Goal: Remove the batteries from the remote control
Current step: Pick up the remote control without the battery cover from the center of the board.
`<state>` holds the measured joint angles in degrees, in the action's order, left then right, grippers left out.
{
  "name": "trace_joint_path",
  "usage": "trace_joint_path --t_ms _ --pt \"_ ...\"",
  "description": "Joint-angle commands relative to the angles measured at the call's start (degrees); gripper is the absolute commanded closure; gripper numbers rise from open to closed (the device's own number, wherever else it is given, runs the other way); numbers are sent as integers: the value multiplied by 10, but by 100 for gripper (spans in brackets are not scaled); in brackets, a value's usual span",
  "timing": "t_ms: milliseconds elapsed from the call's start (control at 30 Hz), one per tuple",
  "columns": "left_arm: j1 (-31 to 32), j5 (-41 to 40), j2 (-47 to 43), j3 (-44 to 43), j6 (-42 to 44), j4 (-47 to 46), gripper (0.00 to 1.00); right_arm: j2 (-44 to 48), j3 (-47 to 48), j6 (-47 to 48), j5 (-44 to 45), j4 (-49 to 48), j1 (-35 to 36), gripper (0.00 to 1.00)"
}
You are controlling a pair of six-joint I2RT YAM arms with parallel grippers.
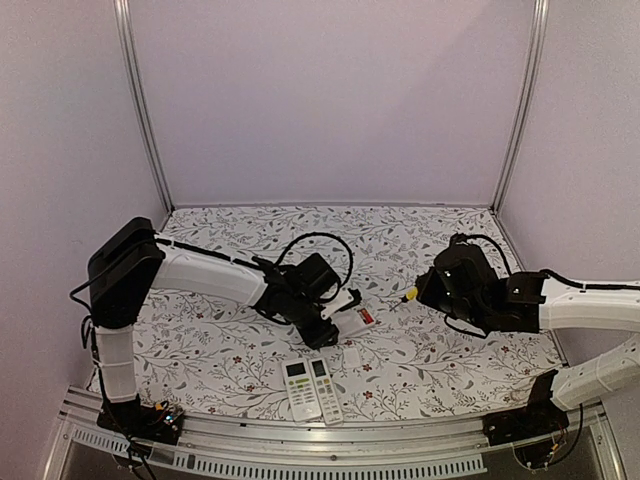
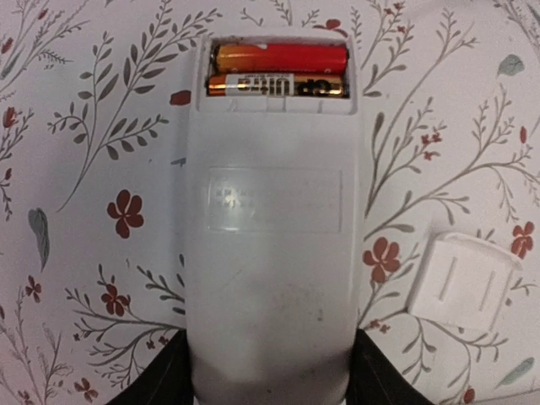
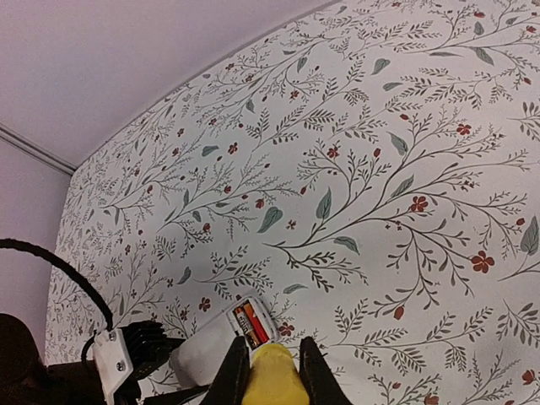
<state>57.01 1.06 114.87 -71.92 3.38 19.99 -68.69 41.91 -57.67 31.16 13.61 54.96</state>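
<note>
Batteries: two cells, lying side by side in the open compartment at the far end of the remote control. The red-orange cell is sitting farther out and the gold-and-black cell nearer.
Remote control: lying back-up on the floral table.
Battery cover: resting on the table, just in front of the remote and apart from it.
Left gripper: straddling the remote's near end with its fingers right against the sides. They are clamping it.
Right gripper: clamping a yellow-handled screwdriver, hovering well apart to the right.
Two other remotes: lying face-up near the front edge.
</note>
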Motion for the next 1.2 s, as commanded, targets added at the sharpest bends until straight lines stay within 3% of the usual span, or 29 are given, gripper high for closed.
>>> trace_joint_path --t_ms 0,633,967,1033,1167 --pt "11 16 -33 -2 -8 21 68 18 -2 -1 20 -26 -10 100" --pt "-39 127 -112 -10 -15 10 73 81 -9 43 -2 -10 -49 100" --pt "-12 92 -157 50 17 -24 73 82 -13 121 -117 -53 -74 100" --pt "-4 78 -152 55 19 -26 74 79 -23 119 -140 -72 -64 100" --pt "5 67 -146 68 22 -35 74 83 -31 104 -107 -87 -7 100"
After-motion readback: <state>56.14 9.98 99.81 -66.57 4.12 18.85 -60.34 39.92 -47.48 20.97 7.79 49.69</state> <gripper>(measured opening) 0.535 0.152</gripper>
